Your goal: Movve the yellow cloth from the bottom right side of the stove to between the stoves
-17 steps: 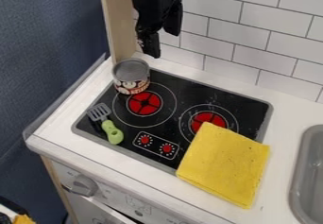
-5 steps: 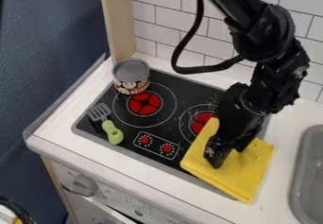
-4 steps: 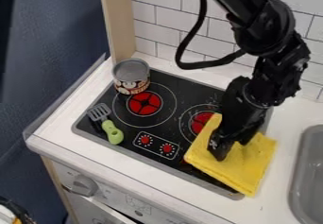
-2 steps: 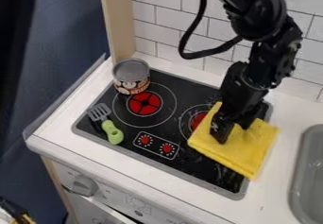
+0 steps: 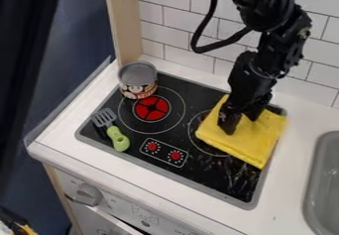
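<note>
Probably the yellow cloth (image 5: 257, 139) is light and soft, so a raised fold seems the best grip. It lies over the stove's (image 5: 205, 175) right side, hiding most of the burner (image 5: 191, 128). My gripper (image 5: 242, 125) is apart, not clamped on it.

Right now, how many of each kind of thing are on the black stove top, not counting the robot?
Grey metal can with a patterned label: 1
Green-handled slotted spatula: 1
Yellow folded cloth: 1
Total: 3
</note>
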You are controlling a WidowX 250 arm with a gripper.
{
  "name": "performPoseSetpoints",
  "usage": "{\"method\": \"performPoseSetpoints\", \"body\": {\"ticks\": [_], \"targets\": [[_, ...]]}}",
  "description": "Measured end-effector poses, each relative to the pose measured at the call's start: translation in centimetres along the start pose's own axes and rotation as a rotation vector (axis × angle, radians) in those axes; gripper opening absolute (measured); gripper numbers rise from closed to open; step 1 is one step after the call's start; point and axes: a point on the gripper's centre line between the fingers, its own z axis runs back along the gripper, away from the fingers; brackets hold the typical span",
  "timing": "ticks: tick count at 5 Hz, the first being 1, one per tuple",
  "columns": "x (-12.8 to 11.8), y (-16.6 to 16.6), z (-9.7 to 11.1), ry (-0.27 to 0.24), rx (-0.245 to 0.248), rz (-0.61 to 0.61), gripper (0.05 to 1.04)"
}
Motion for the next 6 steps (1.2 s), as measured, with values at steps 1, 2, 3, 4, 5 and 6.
{"method": "performPoseSetpoints", "body": {"ticks": [1,2,3,4,5,6], "targets": [[2.0,0.3,-0.6,-0.009,0.001,0.038,0.998],[4.5,1.1,-1.1,-0.013,0.017,0.089,0.998],[6.2,1.6,-1.5,-0.013,0.030,0.111,0.998],[8.1,2.4,-2.0,-0.012,0.042,0.160,0.998],[9.6,3.1,-2.3,-0.006,0.051,0.192,0.998],[10.2,3.3,-2.4,-0.004,0.053,0.208,0.998]]}}
